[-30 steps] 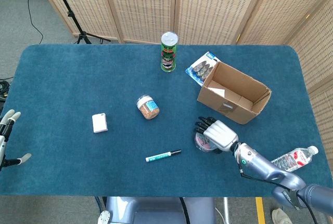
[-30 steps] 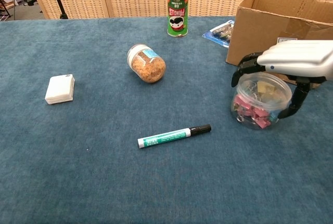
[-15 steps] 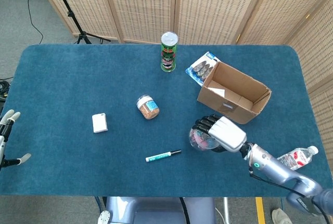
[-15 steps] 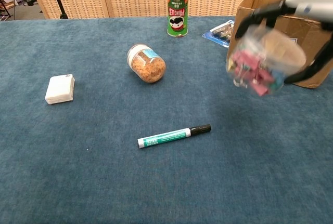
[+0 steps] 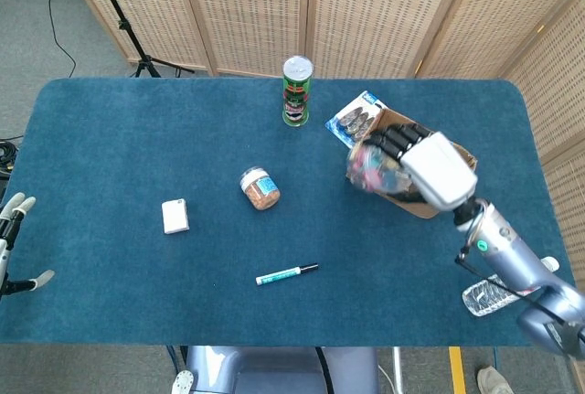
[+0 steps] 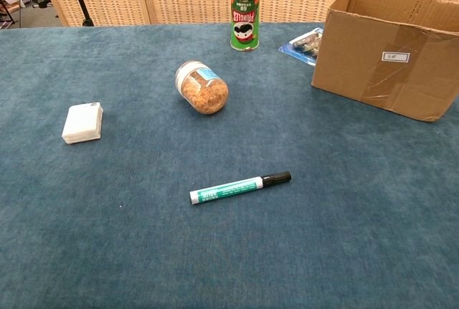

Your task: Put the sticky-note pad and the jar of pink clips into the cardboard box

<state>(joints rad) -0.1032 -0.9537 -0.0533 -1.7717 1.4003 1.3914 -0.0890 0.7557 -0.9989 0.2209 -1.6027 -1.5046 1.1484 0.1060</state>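
**Jar of clips in my right hand, above the near edge of the box**

My right hand (image 5: 422, 167) grips the jar of pink clips (image 5: 369, 167), fingers wrapped over its top and side; the jar is blurred, tilted, and held in the air over the near-left edge of the cardboard box (image 6: 387, 58). The chest view shows nothing of this hand, so I judge it from the head view alone. The one box stands open-topped at the right of the table (image 5: 137, 138), with a white label on its front wall.

My left hand (image 5: 13, 243) hangs off the table's left edge, fingers spread, holding nothing.

One sticky-note pad (image 6: 82, 122) lies flat at the left of the table, well apart from the box and from both hands. Between it and the box lie two loose things: one jar of orange-brown bits (image 6: 202, 88), on its side, and one teal marker (image 6: 239, 188) with a black cap, nearer to me.

Behind the box's left corner lies one blue blister pack (image 5: 355, 120), touching or just beside the cardboard (I cannot tell which). One green chip can (image 6: 244, 6) stands upright to its left at the far side. One water bottle (image 5: 494, 293) lies on the table near its right-front corner, partly hidden by my right forearm.
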